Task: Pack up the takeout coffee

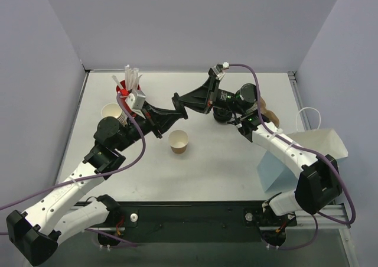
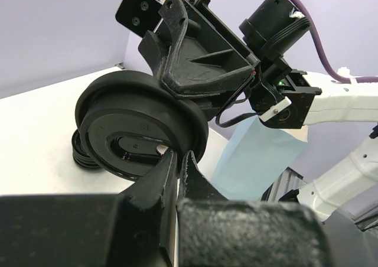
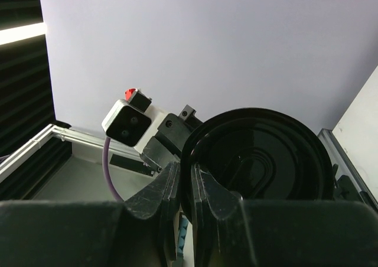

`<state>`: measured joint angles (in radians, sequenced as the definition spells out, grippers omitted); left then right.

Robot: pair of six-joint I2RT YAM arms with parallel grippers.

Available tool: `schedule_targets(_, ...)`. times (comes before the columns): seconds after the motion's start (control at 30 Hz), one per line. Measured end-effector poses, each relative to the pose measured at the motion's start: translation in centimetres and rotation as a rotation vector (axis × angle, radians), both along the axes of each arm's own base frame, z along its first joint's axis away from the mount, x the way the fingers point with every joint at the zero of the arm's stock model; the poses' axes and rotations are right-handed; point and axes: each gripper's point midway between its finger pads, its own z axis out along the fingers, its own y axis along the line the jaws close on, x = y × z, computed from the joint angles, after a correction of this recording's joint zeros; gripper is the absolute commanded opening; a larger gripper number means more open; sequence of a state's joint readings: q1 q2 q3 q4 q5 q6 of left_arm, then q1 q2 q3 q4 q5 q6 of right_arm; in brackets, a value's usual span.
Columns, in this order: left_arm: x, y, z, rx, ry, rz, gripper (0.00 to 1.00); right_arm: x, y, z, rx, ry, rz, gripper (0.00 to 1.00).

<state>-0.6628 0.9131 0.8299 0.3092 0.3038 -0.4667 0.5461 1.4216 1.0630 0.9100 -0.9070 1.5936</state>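
Risks first. Both my grippers are on one round black plastic lid (image 2: 136, 131), each with only a thin pinch on the rim. If either arm drifts or twists while both are clamped, I expect the lid to flex and snap out. If one side lets go carelessly, it could swing in the other's pinch.

The small tan-brown paper cup (image 1: 179, 142) stands open, upright and unheld on the table. It looks light, so an off-centre press with the lid would probably tip it or shove it away.

Left gripper (image 2: 179, 160): fingers nearly together, clamped on the lid's lower rim. Right gripper (image 3: 188, 178): same, closed on the opposite edge.

The lid is in mid-air between my two wrists. The cup is on the table below it, a bit toward my bases, apart from both grippers. The light blue paper bag (image 1: 313, 143) is far right, well apart from the cup.
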Motion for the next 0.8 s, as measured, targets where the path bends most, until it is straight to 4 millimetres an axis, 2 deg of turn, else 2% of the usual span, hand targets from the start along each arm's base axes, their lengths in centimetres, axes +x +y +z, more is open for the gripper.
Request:
schedule_targets(0.07,0.0,0.0,0.1,-0.003,-0.001,-0.001,0.00,-0.1,-0.1,0.1,0.001,-0.004,-0.001,0.16)
schedule_targets(0.17,0.0,0.1,0.1,-0.004,-0.002,0.000,0.00,-0.1,-0.1,0.2,0.000,-0.010,-0.003,0.30)
schedule_targets(0.2,0.0,0.1,0.0,-0.003,0.001,0.001,0.00,-0.1,-0.1,0.1,-0.003,-0.013,-0.005,0.41)
schedule_targets(0.23,0.0,0.1,-0.1,0.001,0.006,0.002,0.00,-0.1,-0.2,0.1,-0.006,-0.014,-0.008,0.46)
schedule_targets(0.27,0.1,0.1,-0.4,0.007,0.015,0.003,0.00,0.1,-0.4,-0.1,-0.017,-0.024,-0.018,0.57)
schedule_targets(0.33,0.1,0.2,-1.1,0.028,0.042,0.006,0.00,0.3,-0.8,-0.4,-0.038,-0.024,-0.036,0.68)
schedule_targets(0.37,0.1,0.3,-1.7,0.050,0.065,0.011,0.00,0.6,-1.2,-0.8,-0.064,-0.027,-0.055,0.77)
schedule_targets(0.47,0.2,1.1,-3.4,0.128,0.150,0.048,0.00,1.7,-3.0,-2.5,-0.172,-0.035,-0.154,0.86)
schedule_targets(0.6,0.1,3.0,-5.3,0.248,0.274,0.130,0.00,2.7,-5.6,-5.0,-0.393,-0.096,-0.310,0.92)
schedule_targets(0.8,0.5,4.4,-7.6,0.433,0.446,0.200,0.00,1.5,-10.0,-7.3,-0.688,-0.235,-0.469,0.93)
